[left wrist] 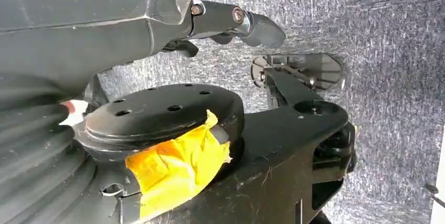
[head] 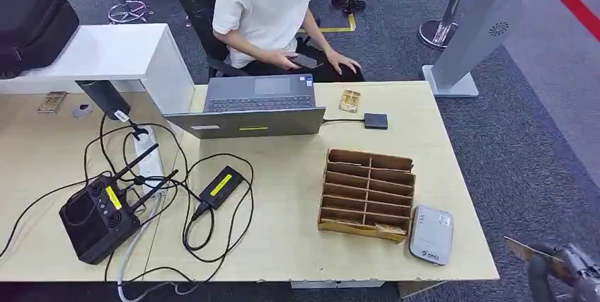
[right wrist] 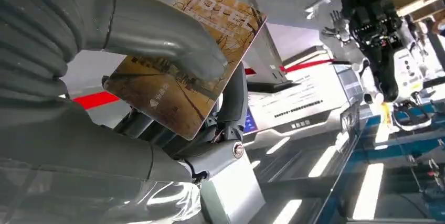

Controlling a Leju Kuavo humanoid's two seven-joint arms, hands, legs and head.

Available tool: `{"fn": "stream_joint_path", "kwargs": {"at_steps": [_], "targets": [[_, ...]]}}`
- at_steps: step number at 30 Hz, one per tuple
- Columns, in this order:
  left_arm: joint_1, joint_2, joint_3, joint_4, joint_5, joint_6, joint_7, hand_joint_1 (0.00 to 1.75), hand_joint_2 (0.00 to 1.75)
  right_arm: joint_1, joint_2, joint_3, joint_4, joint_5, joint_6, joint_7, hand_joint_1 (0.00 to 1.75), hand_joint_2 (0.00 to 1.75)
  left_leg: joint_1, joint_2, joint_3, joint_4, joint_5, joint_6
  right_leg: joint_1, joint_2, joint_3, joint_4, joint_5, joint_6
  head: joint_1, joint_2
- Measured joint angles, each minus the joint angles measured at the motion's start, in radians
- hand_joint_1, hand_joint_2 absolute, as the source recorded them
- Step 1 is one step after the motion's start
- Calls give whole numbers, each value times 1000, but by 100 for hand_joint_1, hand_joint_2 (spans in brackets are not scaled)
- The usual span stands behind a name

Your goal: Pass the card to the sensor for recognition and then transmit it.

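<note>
a person sits behind an open laptop on the table. a black controller lies among cables, well apart from a wooden rack.

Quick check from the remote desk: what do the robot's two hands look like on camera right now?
The right hand has a grey ribbed cover, a thick smooth grey thumb and darker fingers with a silver screw. The left hand looks dark grey and glossy, with metal screws at its fingers.

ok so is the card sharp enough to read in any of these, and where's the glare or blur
Right wrist view: the brown printed plastic card is sharp, its lettering legible, in the right robot hand; bright ceiling lights glare behind. Head view: card small and blurred at the corner. Left wrist view: evenly lit, no glare.
</note>
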Motion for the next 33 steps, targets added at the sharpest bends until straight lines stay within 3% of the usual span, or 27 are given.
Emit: {"fn": "stream_joint_path", "kwargs": {"at_steps": [5,9,22,27,33], "targets": [[-1,0,0,0,-9,-5,0,0,175,-5,13,16,22,64,-33,18,175,175,0,0,0,0,0,0,0,0,0,0,0,0,0,0],[-2,-1,0,0,-19,-13,1,0,175,-23,10,59,69,106,-98,72,175,175,0,1,0,0,0,0,0,0,0,0,0,0,0,0],[-3,-1,0,0,-53,-26,3,0,175,-116,-101,259,217,138,-224,233,175,175,0,1,1,0,0,0,0,1,1,0,0,0,0,0],[-4,-1,-2,0,-80,19,-42,0,175,-151,-134,335,259,146,-253,275,175,175,0,1,1,0,0,0,0,1,1,0,0,0,0,0],[-5,-2,-8,0,-93,35,-46,0,175,-180,-163,420,301,160,-273,322,175,175,0,1,1,0,0,0,0,1,1,0,0,0,0,0]]}}
